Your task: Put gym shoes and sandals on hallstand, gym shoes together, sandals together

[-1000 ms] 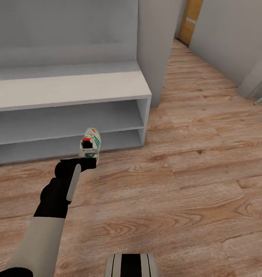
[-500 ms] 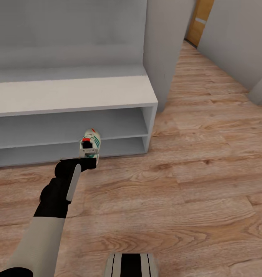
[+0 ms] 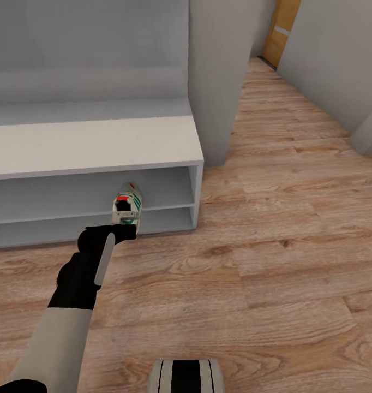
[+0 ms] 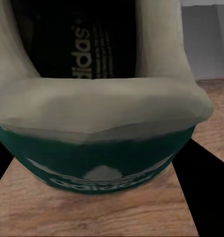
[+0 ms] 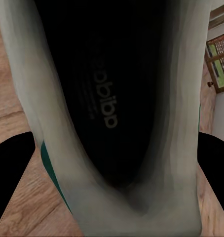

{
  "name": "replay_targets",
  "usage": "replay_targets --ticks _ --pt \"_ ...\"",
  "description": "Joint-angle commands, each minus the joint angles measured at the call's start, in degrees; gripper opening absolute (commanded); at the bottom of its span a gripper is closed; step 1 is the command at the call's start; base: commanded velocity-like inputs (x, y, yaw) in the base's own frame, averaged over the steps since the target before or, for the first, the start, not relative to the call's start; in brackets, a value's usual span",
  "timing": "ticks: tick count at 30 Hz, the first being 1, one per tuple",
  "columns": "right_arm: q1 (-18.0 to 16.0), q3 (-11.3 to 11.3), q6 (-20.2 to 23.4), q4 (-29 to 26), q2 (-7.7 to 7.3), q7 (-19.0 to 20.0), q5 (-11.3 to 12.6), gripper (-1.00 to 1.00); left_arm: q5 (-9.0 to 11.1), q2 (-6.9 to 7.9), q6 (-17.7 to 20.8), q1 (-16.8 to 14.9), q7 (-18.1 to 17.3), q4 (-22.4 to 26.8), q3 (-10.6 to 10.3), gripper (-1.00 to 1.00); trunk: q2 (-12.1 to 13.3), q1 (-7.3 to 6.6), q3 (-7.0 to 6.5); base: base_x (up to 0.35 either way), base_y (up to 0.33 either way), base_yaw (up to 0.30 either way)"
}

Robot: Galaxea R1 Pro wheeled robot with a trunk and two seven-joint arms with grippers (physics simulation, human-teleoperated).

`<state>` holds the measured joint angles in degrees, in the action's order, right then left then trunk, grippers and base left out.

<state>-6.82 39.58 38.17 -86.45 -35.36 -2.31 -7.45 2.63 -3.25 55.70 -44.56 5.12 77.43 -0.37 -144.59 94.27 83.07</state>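
Since half a second ago the whole head view has slid: the hallstand's right end now sits further left in the frame and its bench top lower, which is the camera moving, while the arm and shoe keep the same place in the picture.

At the left gripper (image 3: 126, 228), left of centre in the head view, the fingers are closed on the heel of a gym shoe (image 3: 128, 204), held toe-away in front of the hallstand's open tiers. In the left wrist view that shoe (image 4: 102, 113) is pressed up close, its cream collar and teal heel band across the middle and the dark insole with lettering above; the dark shapes at the lower corners flank the heel.

The right wrist view looks straight down into a second gym shoe (image 5: 117, 123), cream walls around a black insole, with dark shapes at both lower corners hugging its sides; whether those fingers actually clamp it I cannot tell.

Outward, the hallstand (image 3: 93, 144) fills the upper left of the head view, its pale bench top over two open shelf tiers. Light wood-grain corridor floor (image 3: 273, 262) spreads across the lower and right parts, running toward an orange-brown door (image 3: 279, 27) at the top right.
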Motion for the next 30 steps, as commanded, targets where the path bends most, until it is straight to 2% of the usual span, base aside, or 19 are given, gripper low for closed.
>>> replay_targets --ticks 1,6,17,21,30 --pt "-0.04 -0.03 0.32 -0.04 -0.01 0.11 -0.63 -1.0 1.06 -0.01 0.2 0.0 0.45 -0.69 -0.01 -1.0 -0.01 0.03 0.04 0.329 -0.127 0.0" --pt "-0.03 -0.03 0.32 -0.04 0.01 0.11 -0.63 -1.0 1.06 0.01 0.14 0.0 0.42 -1.86 0.03 -1.0 -0.01 0.03 0.04 0.253 -0.072 0.0" --pt "-0.03 -0.03 0.32 -0.05 0.03 0.11 -0.63 -1.0 0.98 0.28 -0.28 0.0 0.38 -2.37 0.13 -1.0 -0.01 0.03 0.04 0.026 -0.006 0.0" --pt "-0.03 -0.03 0.32 -0.04 0.03 0.11 -0.63 -1.0 0.97 0.32 -1.62 0.0 0.34 -2.48 0.11 -1.0 -0.01 0.03 0.04 0.001 0.0 0.0" --pt "-0.03 -0.01 0.32 -0.05 0.03 0.11 -0.64 -1.0 0.97 0.38 -6.1 0.0 0.33 -6.73 0.22 -1.0 -0.01 0.03 0.04 0.0 0.0 0.0"
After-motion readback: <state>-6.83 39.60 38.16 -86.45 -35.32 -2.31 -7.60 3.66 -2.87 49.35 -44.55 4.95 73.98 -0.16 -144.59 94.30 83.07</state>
